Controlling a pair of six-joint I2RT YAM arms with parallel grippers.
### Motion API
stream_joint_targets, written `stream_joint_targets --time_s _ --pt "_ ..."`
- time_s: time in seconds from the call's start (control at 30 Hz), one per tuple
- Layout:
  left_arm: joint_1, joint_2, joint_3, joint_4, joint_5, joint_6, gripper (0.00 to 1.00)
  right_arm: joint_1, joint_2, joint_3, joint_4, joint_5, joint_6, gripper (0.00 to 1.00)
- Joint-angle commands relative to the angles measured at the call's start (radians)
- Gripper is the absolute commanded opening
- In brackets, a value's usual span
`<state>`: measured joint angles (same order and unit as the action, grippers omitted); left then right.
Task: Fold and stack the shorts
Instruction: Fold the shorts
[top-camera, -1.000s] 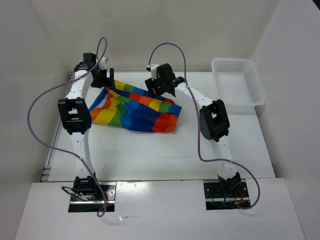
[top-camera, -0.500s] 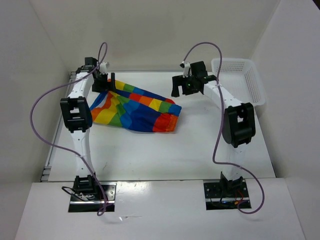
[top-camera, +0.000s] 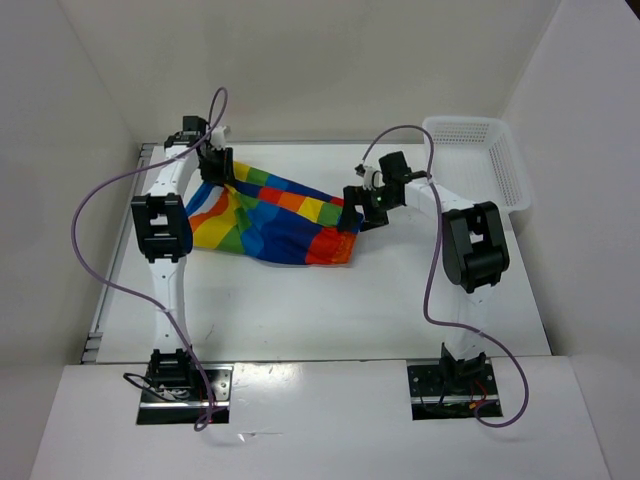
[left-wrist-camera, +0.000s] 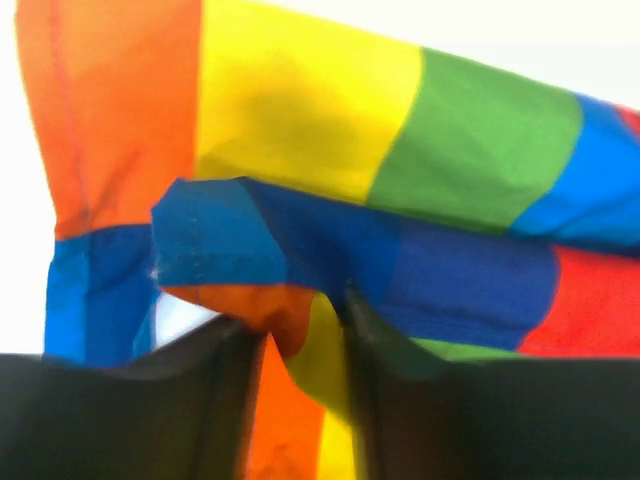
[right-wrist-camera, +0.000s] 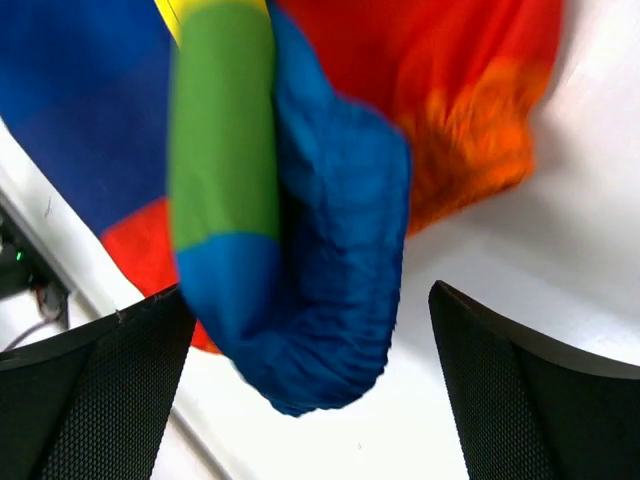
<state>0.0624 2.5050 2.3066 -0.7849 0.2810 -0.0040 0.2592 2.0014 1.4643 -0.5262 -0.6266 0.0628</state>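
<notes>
The left gripper (left-wrist-camera: 300, 330) stands partway closed, its two dark fingers (left-wrist-camera: 200, 400) pressed against a bunched fold of orange and yellow cloth that fills the gap between them, so it has a pinch on the shorts (left-wrist-camera: 300, 120). In the overhead view this left gripper (top-camera: 215, 170) sits at the far left corner of the garment, pointing down onto it. The right gripper (right-wrist-camera: 305, 300) is spread wide, its mesh-textured fingers (right-wrist-camera: 90, 400) well apart on either side of a rolled blue and green edge of the cloth, touching neither side of it and gripping nothing. From above, the right gripper (top-camera: 358, 208) hangs just at the right end of the garment, over its far right corner. The shorts (top-camera: 275, 220) lie flat but rumpled between the two arms, toward the far side of the white table (top-camera: 300, 300), their rainbow blocks running in a slant from the far left down to the right. Well to the right, against the side wall, stands a white lattice basket (top-camera: 475, 165), apart from the cloth and from both arms.
</notes>
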Motion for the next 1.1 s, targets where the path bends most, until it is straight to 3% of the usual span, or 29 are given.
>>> stream_joint_targets --time_s 0.0,0.1,0.13,0.17,0.2,0.37,0.47,0.63,0.83,1.07 --pt "-0.021 0.017 0.045 -0.002 0.056 0.004 0.39 -0.006 -0.055 -0.035 -0.020 -0.055 0.006 0.96" --pt "-0.021 0.017 0.045 -0.002 0.057 0.004 0.19 -0.006 -0.043 -0.004 -0.001 -0.070 0.029 0.76" --pt "-0.021 0.017 0.045 -0.002 0.046 0.004 0.05 -0.006 -0.043 0.011 -0.001 -0.052 0.029 0.60" --pt "-0.021 0.017 0.034 -0.002 0.031 0.004 0.01 -0.006 -0.029 0.027 -0.001 -0.038 0.029 0.51" --pt "-0.021 0.002 0.034 -0.002 0.030 0.004 0.00 -0.006 -0.029 0.053 -0.001 -0.022 0.029 0.33" --pt "-0.021 -0.087 0.037 0.007 -0.028 0.004 0.00 -0.015 -0.039 0.074 -0.001 0.018 -0.009 0.02" --pt "-0.021 -0.228 0.076 0.027 -0.101 0.004 0.00 -0.015 -0.072 0.051 -0.011 -0.008 -0.032 0.00" --pt "0.008 -0.268 0.206 0.036 -0.167 0.004 0.00 -0.015 -0.027 0.051 0.012 -0.028 0.014 0.00" --pt "-0.001 -0.146 0.266 0.072 -0.226 0.004 0.00 -0.015 0.109 0.204 0.032 -0.038 0.049 0.00" --pt "-0.030 0.126 0.441 0.169 -0.336 0.004 0.05 -0.015 0.244 0.283 0.090 -0.015 0.178 0.00"
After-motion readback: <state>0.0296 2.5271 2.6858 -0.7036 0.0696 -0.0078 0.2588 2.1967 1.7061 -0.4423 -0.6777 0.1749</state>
